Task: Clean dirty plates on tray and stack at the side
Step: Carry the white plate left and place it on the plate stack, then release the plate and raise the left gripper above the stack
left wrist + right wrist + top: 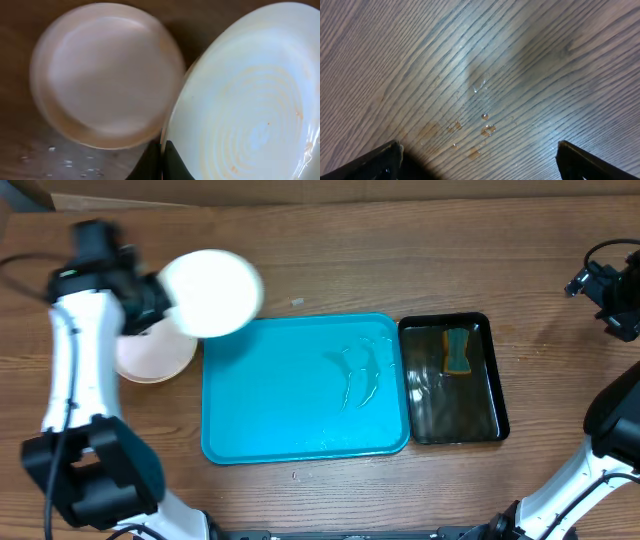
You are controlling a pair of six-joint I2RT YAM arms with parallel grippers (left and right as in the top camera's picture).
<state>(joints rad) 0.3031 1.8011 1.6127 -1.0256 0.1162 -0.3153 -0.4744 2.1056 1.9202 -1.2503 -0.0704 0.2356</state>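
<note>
**Last plate in the air, next to the stack**

The left tool (163, 159) is shut tight on the rim of a white plate (212, 292), pinching the edge nearest the arm. The plate hangs above the table (400, 250). From overhead it overlaps the top-left corner of the blue tray (270, 415) and the edge of the stack (150, 358). The stack sits on the table just left of the tray. It's prob. two plates, tho blur in the wrist view stops us counting. The tray holds no plates, only streaks of water.

Handling, as we judge it:
- **Feel:** the plate is stiff, fairly light, glossy & wet, w/ faint orange rings on its face in the wrist view.
- **Slip risk:** an edge pinch on a slick rim can let it swing or slip, so we'd move slowly and lower it flat.
- **Breakage:** it looks like hard ware (ceramic or melamine, can't say), so a drop onto the stack could chip it.
- **Where to hold:** the best hold is the one we have, on the rim w/ pads either side of the lip. The flat face gives nothing to clamp.
- **Release:** we'd centre it over the stack before letting go, else it may slide off.

The right tool (480, 152) is spread wide w/ nothing in it, far right over bare wood w/ a few droplets. A sponge (457, 350) lies in the black tray (503, 405), right of the blue one.
</note>
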